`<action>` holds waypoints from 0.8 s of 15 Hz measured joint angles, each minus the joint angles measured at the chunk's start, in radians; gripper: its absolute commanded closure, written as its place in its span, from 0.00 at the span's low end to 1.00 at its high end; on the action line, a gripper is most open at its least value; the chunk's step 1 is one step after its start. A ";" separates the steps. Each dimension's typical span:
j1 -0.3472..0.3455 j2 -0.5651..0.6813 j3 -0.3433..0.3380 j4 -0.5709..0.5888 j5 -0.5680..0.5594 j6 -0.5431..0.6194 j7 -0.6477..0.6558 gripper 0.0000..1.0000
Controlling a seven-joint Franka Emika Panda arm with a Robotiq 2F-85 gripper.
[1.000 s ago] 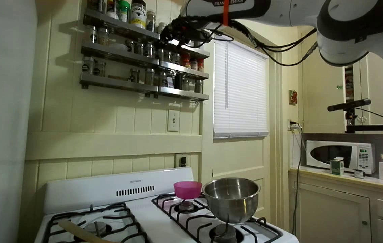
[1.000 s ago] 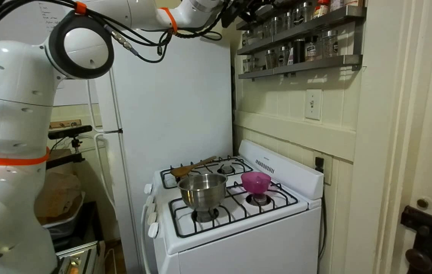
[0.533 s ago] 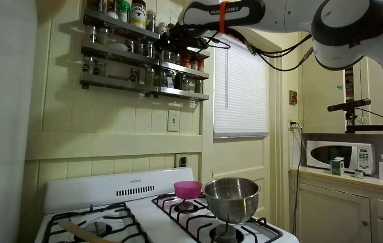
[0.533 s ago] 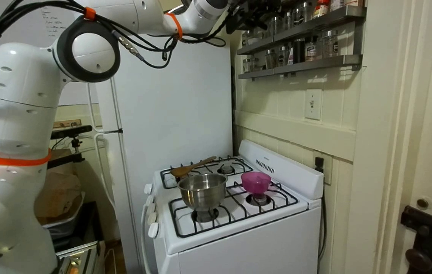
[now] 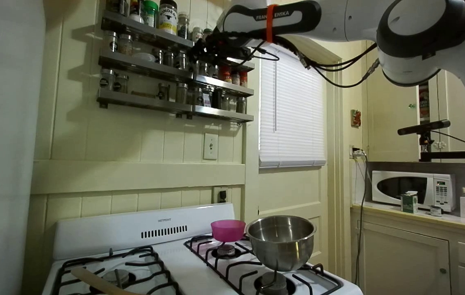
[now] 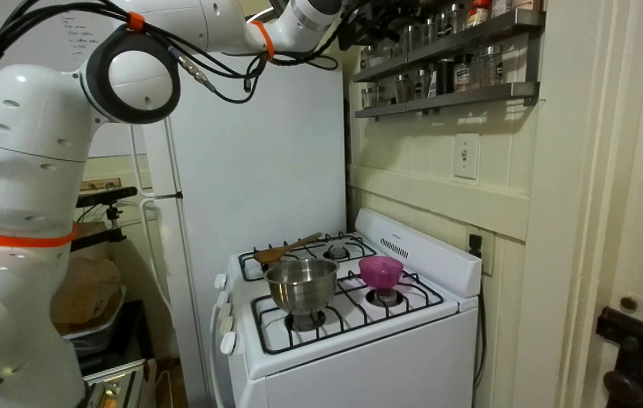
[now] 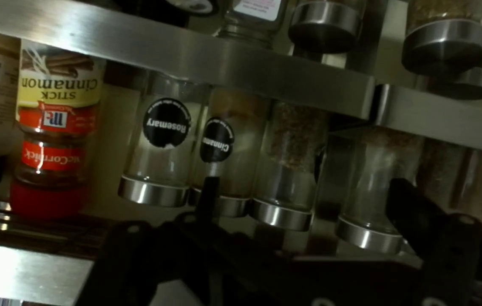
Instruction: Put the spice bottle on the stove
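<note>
Several spice bottles stand on the wall shelves; which one is meant I cannot tell. In the wrist view, which is upside down, a glass jar of brown flakes [image 7: 292, 157] and a clearer jar [image 7: 370, 195] appear between the fingers of my open gripper [image 7: 302, 187]. Jars labelled Cinnamon [image 7: 241, 157] and Rosemary [image 7: 166, 157] are alongside. Nothing is held. One fingertip [image 7: 208, 195] overlaps the Cinnamon jar; contact cannot be judged. In an exterior view my gripper [image 5: 197, 53] is dark against the middle shelf. The white stove [image 5: 187, 262] is far below.
Steel shelf rails [image 5: 146, 69] run close around the gripper. On the stove are a steel bowl [image 6: 301, 289], a pink bowl [image 6: 381, 272] and a wooden spoon [image 6: 276, 253]. A white fridge [image 6: 265, 158] stands beside it. A red-capped McCormick bottle [image 7: 52, 157] shares the jars' shelf.
Over the last second the arm has moved a little, the gripper staying at about the height of the middle shelf. It has barely moved in the last half second.
</note>
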 measured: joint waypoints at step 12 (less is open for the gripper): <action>-0.041 0.055 -0.019 0.000 0.000 0.183 0.109 0.37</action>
